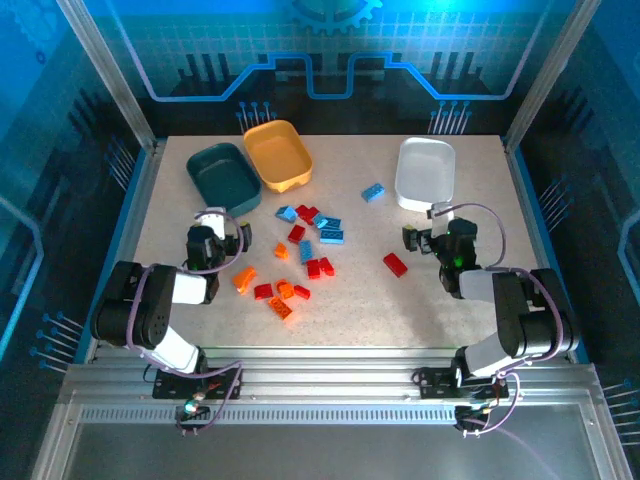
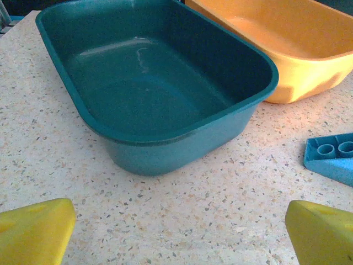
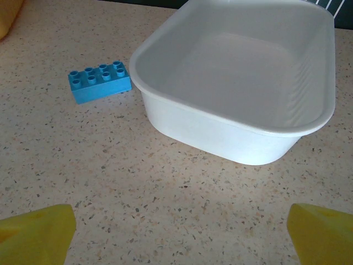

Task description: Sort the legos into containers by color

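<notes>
Legos (image 1: pixel 300 262): small studded bricks in red, orange and light blue, loose at mid-worktop (image 1: pixel 400 320).
Blue brick (image 3: pixel 100 83): eight studs, just left of the white tub.
Teal tub (image 2: pixel 160 94): dark, empty, far left.
Yellow-orange tub (image 1: pixel 278 155): just beside the teal tub.
White tub (image 3: pixel 237 94): empty, far right.
Left pincer (image 2: pixel 179 232): released, empty, facing the teal tub.
Right pincer (image 3: pixel 179 232): released, empty, facing the white tub.
</notes>
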